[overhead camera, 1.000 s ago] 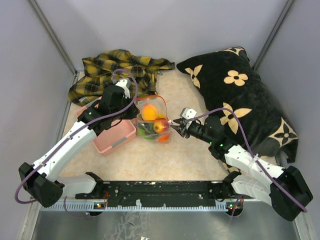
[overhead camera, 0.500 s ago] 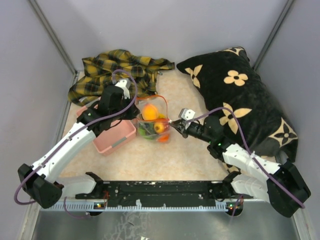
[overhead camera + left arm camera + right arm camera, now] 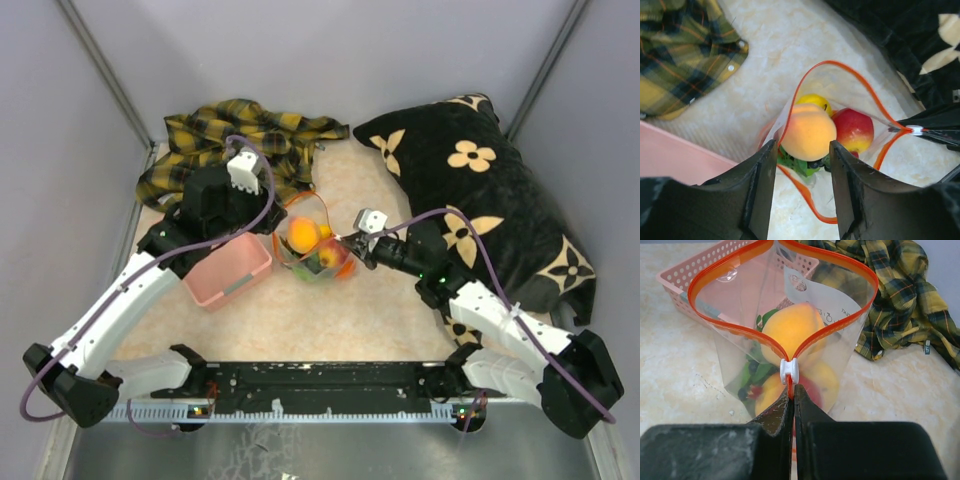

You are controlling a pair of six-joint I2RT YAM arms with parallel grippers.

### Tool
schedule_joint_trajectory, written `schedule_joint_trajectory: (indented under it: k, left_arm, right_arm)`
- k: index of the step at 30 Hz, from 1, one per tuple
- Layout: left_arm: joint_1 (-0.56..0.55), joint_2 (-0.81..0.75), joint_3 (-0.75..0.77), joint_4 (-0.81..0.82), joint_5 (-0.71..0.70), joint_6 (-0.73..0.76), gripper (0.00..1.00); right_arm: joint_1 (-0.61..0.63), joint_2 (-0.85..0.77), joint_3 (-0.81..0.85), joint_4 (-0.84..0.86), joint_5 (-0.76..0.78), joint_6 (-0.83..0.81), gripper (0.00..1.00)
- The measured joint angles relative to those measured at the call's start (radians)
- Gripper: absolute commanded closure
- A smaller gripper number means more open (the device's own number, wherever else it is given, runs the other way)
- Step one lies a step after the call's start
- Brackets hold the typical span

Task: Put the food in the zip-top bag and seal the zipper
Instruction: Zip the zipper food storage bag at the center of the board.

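The clear zip-top bag (image 3: 318, 250) lies mid-table with its mouth gaping. Inside it is the food: an orange ball (image 3: 809, 131), a red apple (image 3: 853, 130), a yellow lemon (image 3: 812, 100), a green leafy piece (image 3: 797, 165) and dark grapes (image 3: 817, 163). The red zipper (image 3: 735, 327) loops open, its white slider (image 3: 789, 371) at the right end. My right gripper (image 3: 793, 390) is shut on the zipper strip just behind the slider. My left gripper (image 3: 802, 150) hovers open above the bag's left side, holding nothing.
A pink perforated basket (image 3: 228, 272) sits just left of the bag. A yellow plaid cloth (image 3: 235, 140) lies at the back left. A black pillow with cream flowers (image 3: 480, 190) fills the right side, close behind the right arm.
My left gripper let go of the bag's mouth, opened and drew back up. The right gripper closed on the zipper end. The bag sagged and shifted slightly right.
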Motion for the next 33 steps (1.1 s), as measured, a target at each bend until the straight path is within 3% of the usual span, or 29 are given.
schedule_joint_trajectory:
  k: [2,7,17,24,33]
  left_arm:
    - [0.000,0.000,0.015,0.019,0.044,0.060,0.33]
    - [0.000,0.000,0.026,0.095,0.196,0.222,0.23]
    - [-0.005,0.006,-0.061,0.279,0.601,0.611,0.18]
    - [-0.035,0.047,-0.079,0.299,0.782,0.856,0.28]
    - [-0.094,0.187,-0.044,0.228,0.829,1.011,0.46]
  right_arm:
    - [0.000,0.000,0.011,-0.015,0.000,-0.007,1.00]
    - [0.000,0.000,0.055,-0.089,-0.005,-0.031,1.00]
    - [0.000,-0.017,0.099,-0.210,-0.032,-0.048,1.00]
    - [0.000,-0.026,0.099,-0.233,-0.051,-0.048,1.00]
    - [0.000,-0.026,0.100,-0.240,-0.061,-0.046,1.00]
